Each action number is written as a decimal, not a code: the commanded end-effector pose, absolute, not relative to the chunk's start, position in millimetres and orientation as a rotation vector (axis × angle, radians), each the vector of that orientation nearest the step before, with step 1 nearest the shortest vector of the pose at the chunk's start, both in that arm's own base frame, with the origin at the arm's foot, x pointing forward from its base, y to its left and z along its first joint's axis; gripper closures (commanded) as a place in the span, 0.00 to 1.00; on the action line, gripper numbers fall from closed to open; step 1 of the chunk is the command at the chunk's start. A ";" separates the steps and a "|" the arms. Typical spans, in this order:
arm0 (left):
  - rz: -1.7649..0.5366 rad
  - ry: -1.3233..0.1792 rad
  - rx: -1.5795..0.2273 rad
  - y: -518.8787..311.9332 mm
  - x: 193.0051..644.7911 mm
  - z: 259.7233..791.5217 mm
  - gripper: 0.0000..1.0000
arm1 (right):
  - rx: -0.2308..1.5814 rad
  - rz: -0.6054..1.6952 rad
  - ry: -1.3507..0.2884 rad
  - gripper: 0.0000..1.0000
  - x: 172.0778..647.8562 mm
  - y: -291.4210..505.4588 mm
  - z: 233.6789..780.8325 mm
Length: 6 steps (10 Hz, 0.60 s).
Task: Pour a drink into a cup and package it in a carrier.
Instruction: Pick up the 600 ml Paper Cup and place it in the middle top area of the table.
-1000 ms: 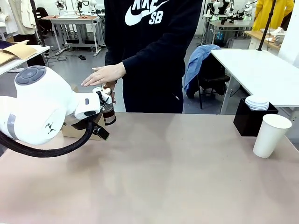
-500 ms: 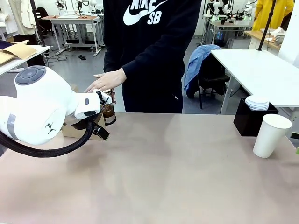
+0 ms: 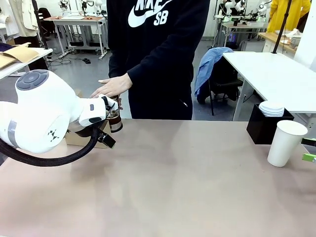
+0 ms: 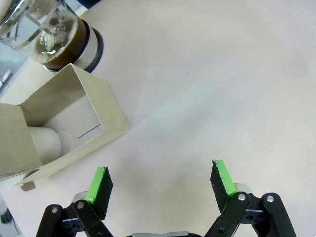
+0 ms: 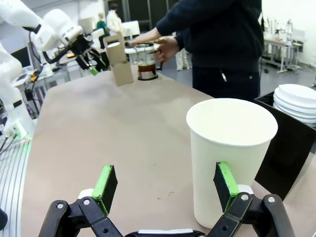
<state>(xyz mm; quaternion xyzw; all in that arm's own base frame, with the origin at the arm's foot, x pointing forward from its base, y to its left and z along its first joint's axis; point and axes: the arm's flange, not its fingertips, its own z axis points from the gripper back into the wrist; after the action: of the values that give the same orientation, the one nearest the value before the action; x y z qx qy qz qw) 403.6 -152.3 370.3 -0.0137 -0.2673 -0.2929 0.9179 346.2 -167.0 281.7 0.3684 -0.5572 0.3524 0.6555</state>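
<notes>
The drink [image 3: 115, 121] is dark brown liquid in a small glass plunger jug at the table's far left; it also shows as the jug [image 4: 59, 40] and the jug [image 5: 146, 67]. A person's hand [image 3: 111, 87] rests on its top and the other hand [image 5: 166, 49] holds its handle. The brown cardboard carrier [image 4: 74, 118] stands beside the jug, partly behind my left arm [image 3: 44, 118]. My left gripper [image 4: 160, 177] hovers open over bare table next to the carrier. The white paper cup [image 3: 286, 143] stands at the far right. My right gripper [image 5: 165, 183] is open just in front of the cup [image 5: 229, 158].
A black box [image 3: 264, 127] holding a stack of white lids [image 5: 298, 101] stands behind the cup. A white rounded thing [image 4: 47, 141] sits inside the carrier. The person stands at the far edge behind the jug. The table's middle [image 3: 187, 177] is bare.
The person's flat hand has come down from above the jug onto its top. My right gripper's fingers have come into the front view at the right edge, beside the cup.
</notes>
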 end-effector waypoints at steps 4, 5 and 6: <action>-0.601 -0.550 -0.029 -151.7 403.6 370.4 0.00 | 0.721 0.750 -1.304 0.00 351.8 -170.5 273.9; -0.601 -0.550 -0.029 -151.7 403.6 370.4 0.00 | 0.710 0.737 -1.299 0.00 356.7 -167.8 269.8; -0.601 -0.550 -0.029 -151.7 403.6 370.4 0.00 | 0.702 0.719 -1.295 0.00 360.8 -168.3 265.6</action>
<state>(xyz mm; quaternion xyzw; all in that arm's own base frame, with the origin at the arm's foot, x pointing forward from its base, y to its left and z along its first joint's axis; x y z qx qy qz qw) 403.6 -152.4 370.3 -0.0138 -0.2673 -0.2929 0.9179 352.2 -176.2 273.7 0.3349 -0.5675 0.3226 0.6795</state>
